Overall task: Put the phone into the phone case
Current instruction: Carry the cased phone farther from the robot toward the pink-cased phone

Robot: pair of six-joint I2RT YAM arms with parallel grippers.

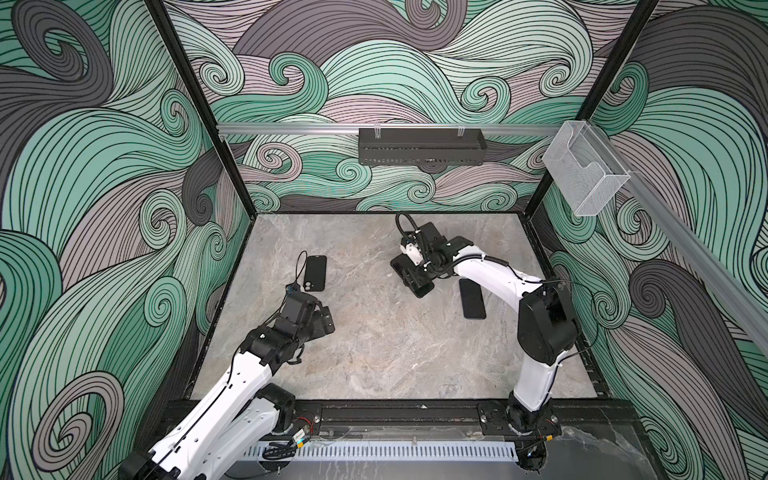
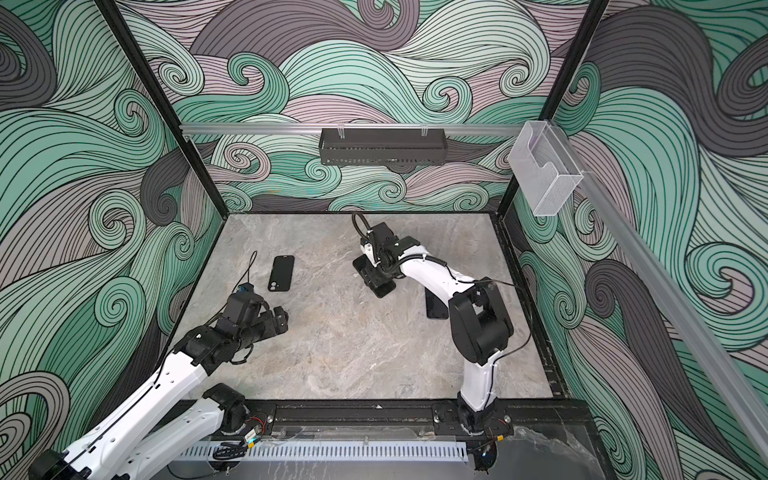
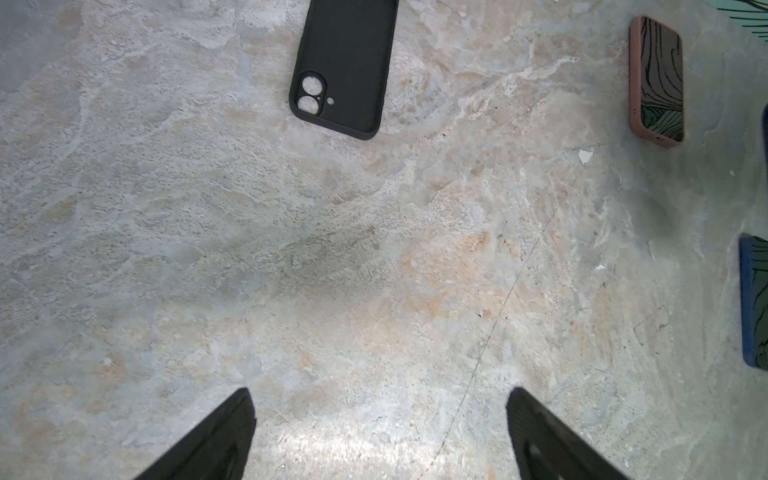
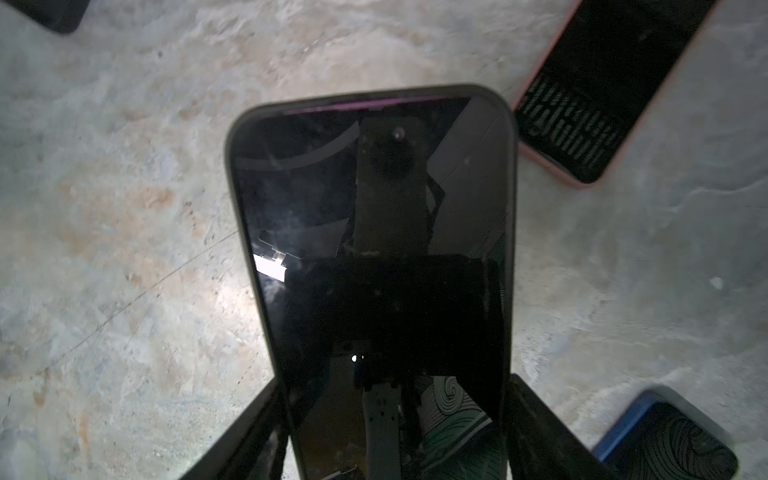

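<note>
The black phone case [image 1: 315, 273] [image 2: 281, 273] lies flat on the left of the marble table [image 1: 374, 353], inside up, with its camera cutout at the near end. It also shows in the left wrist view as the case [image 3: 345, 66]. My right gripper [image 1: 411, 277] [image 4: 395, 378] is shut on the sides of a dark phone [image 4: 374, 232] [image 1: 423, 290], holding it above the table right of centre, screen toward the wrist camera. My left gripper [image 1: 326, 320] [image 3: 379, 395] hangs open and empty over bare table, nearer than the case.
A second dark phone [image 1: 472, 298] [image 2: 435, 305] lies partly under my right arm. The wrist views show a pink-cased phone [image 3: 657, 81] [image 4: 615, 83] and a blue-cased one [image 3: 754, 299] [image 4: 665, 440] on the table. A black tray [image 1: 419, 147] and a clear bin [image 1: 586, 170] hang on the walls.
</note>
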